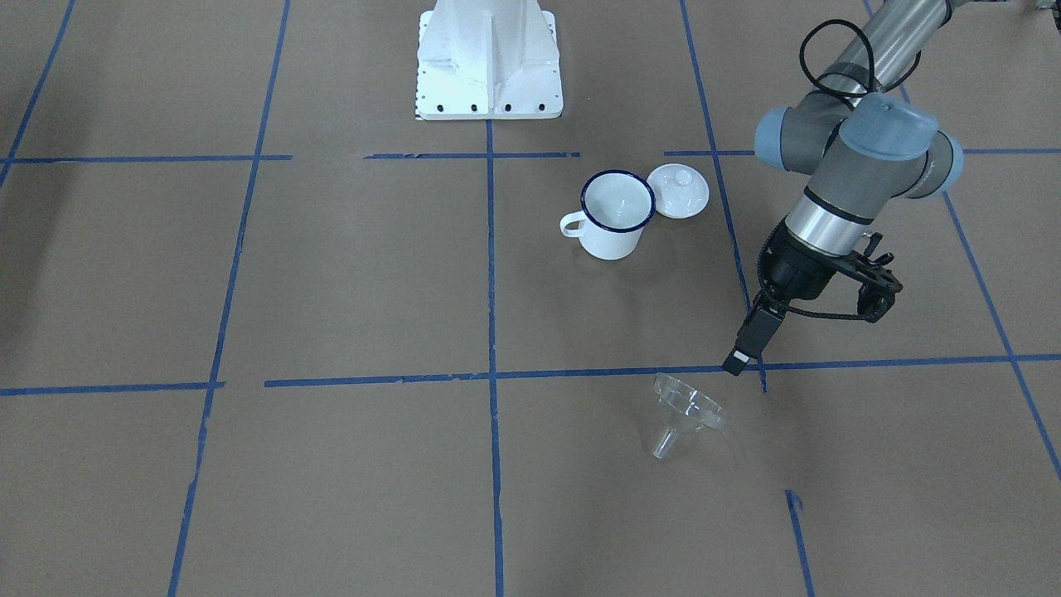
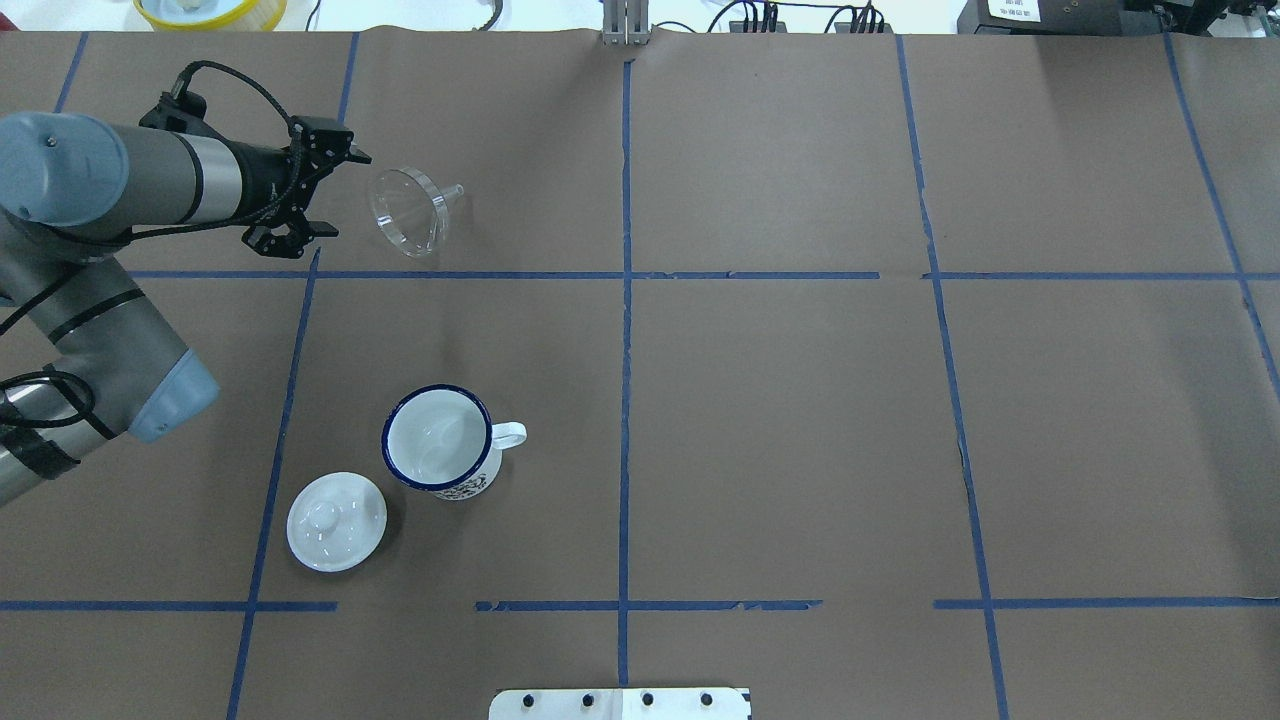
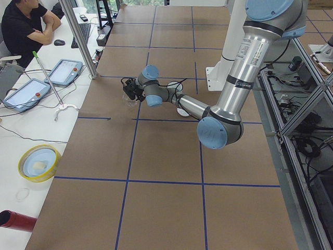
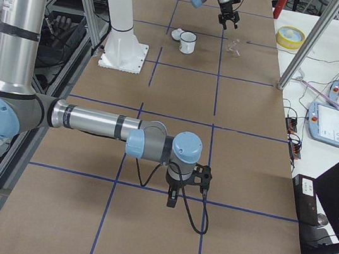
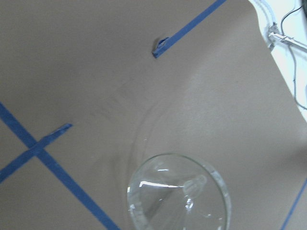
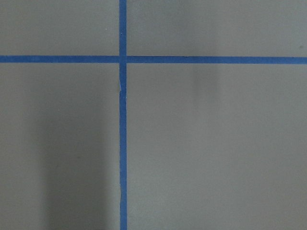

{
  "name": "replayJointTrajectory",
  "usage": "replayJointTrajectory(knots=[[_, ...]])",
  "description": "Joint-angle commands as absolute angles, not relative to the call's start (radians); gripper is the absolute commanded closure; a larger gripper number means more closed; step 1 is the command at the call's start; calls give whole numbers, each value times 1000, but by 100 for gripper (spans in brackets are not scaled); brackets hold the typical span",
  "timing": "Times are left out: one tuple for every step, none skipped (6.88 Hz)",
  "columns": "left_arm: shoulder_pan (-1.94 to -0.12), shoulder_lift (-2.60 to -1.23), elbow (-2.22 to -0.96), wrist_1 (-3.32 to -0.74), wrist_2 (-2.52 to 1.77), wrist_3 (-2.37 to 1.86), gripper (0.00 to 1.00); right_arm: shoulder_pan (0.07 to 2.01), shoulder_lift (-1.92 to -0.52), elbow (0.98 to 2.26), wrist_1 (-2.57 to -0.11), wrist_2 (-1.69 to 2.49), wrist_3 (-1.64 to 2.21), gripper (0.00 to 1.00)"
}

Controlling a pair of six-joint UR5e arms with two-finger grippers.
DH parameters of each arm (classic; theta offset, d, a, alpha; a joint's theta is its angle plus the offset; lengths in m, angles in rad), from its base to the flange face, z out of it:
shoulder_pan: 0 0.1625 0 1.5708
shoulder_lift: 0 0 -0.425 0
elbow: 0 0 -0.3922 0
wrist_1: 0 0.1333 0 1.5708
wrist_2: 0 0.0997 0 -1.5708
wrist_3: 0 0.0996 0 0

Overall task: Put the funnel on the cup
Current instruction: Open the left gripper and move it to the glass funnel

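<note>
The clear funnel (image 2: 410,210) lies on its side on the brown paper at the far left, spout pointing right. It also shows in the front view (image 1: 686,408) and fills the bottom of the left wrist view (image 5: 178,194). My left gripper (image 2: 338,193) is open and empty, just left of the funnel's wide mouth, not touching it. One of its fingers (image 1: 748,338) points down at the funnel. The white cup (image 2: 437,440) with a dark blue rim stands upright nearer the robot, handle to the right (image 1: 615,215). My right gripper (image 4: 171,197) shows only in the right side view, open and empty.
A round white knobbed lid (image 2: 336,521) lies beside the cup on its left (image 1: 678,191). The white robot base (image 1: 489,62) stands at the near edge. A yellow bowl (image 2: 210,8) sits beyond the far edge. Blue tape lines (image 6: 123,115) cross the paper.
</note>
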State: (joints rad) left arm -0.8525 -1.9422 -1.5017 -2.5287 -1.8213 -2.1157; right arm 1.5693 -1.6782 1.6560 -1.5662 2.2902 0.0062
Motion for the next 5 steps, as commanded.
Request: replayJointTrajectory(knots=[[-847, -1945, -1445, -2665, -1793, -2198, 0, 1569, -1678, 1655, -1566, 2290, 6, 0], [-847, -1945, -1445, -2674, -1777, -2209, 1, 1569, -1678, 1655, -1566, 2290, 6, 0], [-845, -1982, -1413, -2689, -1729, -2213, 2, 1569, -1678, 1655, -1566, 2290, 6, 0], [-844, -2027, -1347, -2700, -1711, -2217, 2, 1569, -1678, 1655, -1566, 2290, 6, 0], [-835, -2043, -1327, -2701, -1688, -2218, 7, 1569, -1678, 1657, -1566, 2290, 6, 0]])
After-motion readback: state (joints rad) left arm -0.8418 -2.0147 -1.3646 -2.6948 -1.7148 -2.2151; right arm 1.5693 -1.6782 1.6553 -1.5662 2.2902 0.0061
